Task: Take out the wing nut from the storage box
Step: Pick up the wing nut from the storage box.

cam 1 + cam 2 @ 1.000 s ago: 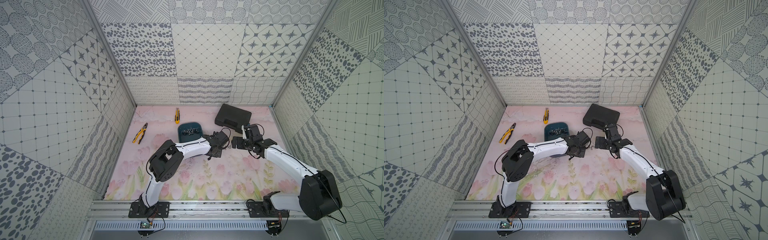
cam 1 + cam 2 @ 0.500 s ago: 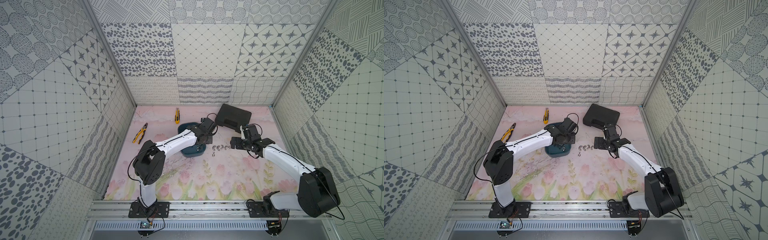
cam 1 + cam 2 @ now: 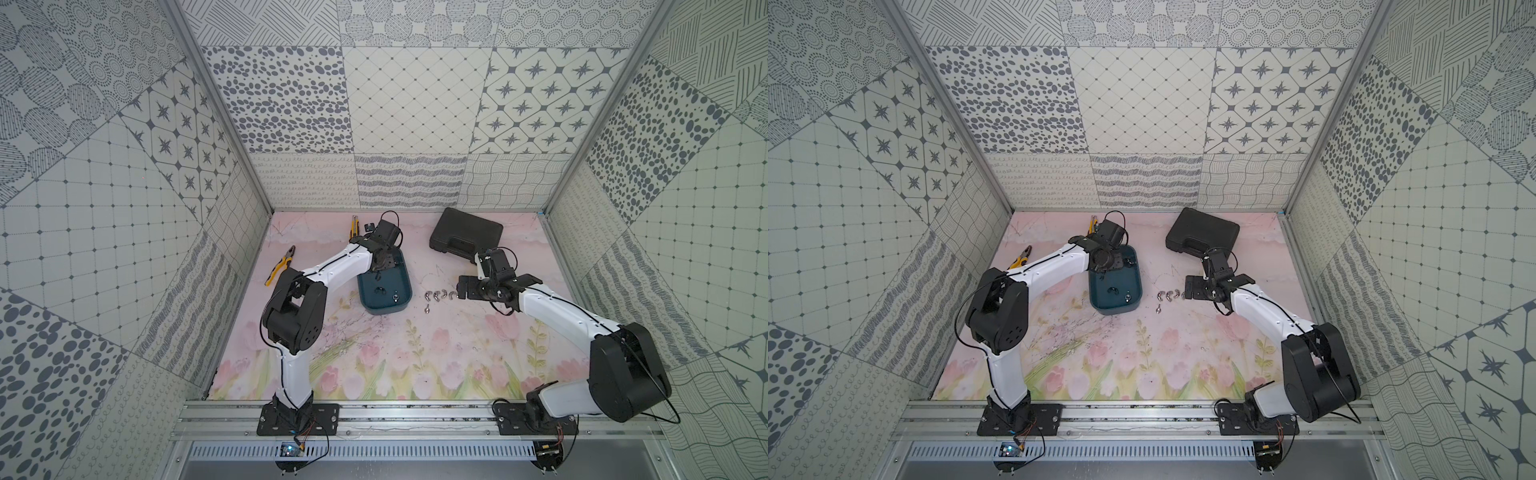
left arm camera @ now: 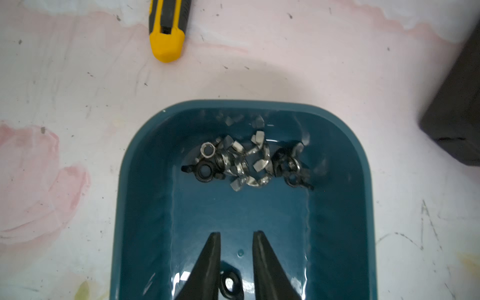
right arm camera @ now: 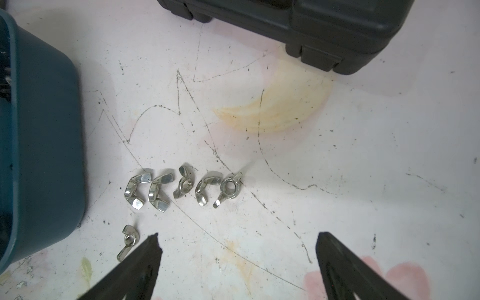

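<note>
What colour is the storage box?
Dark teal. The storage box shows best in the left wrist view.

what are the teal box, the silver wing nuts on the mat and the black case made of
The storage box looks like glossy teal plastic: rounded moulded corners, soft reflections. The wing nuts are metal, probably bright-plated steel, given their mirror-like glints. The black case seems to be matte moulded plastic with formed latches.

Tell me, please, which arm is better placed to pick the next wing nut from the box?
Left. The left gripper hangs over the box, jaws slightly apart, facing the wing nuts. The right gripper is open over the mat outside it.
</note>
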`<state>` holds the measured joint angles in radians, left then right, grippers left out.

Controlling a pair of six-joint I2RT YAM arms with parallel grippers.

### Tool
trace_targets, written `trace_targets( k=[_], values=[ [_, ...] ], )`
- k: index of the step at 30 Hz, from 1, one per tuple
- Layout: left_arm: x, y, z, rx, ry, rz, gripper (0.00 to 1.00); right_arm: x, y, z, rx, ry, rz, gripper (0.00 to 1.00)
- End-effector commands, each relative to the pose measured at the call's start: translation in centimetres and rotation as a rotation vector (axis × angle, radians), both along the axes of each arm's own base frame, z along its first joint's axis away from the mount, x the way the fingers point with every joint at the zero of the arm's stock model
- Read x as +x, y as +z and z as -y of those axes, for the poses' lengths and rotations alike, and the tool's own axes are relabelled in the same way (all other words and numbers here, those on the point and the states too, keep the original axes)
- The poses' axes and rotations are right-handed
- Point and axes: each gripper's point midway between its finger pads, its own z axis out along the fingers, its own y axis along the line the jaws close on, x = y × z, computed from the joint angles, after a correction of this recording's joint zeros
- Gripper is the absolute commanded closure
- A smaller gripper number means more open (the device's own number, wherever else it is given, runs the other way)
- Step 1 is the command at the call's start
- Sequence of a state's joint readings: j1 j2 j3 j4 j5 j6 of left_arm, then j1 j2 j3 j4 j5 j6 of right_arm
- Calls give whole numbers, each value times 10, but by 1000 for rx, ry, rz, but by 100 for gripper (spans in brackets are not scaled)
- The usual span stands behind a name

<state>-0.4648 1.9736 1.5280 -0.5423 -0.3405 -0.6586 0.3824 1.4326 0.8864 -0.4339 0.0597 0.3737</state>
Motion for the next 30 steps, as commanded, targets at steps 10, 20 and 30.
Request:
trace_targets(
  k=[10, 20, 30],
  values=[
    [27, -22, -30, 33, 119, -21, 76, 16, 11, -10, 12, 21, 41, 3],
    [32, -40, -24, 16, 109, -56, 79, 12, 9, -8, 12, 19, 40, 3],
    [21, -55, -21, -6, 90, -84, 80, 11, 11, -8, 16, 16, 44, 3]
  ],
)
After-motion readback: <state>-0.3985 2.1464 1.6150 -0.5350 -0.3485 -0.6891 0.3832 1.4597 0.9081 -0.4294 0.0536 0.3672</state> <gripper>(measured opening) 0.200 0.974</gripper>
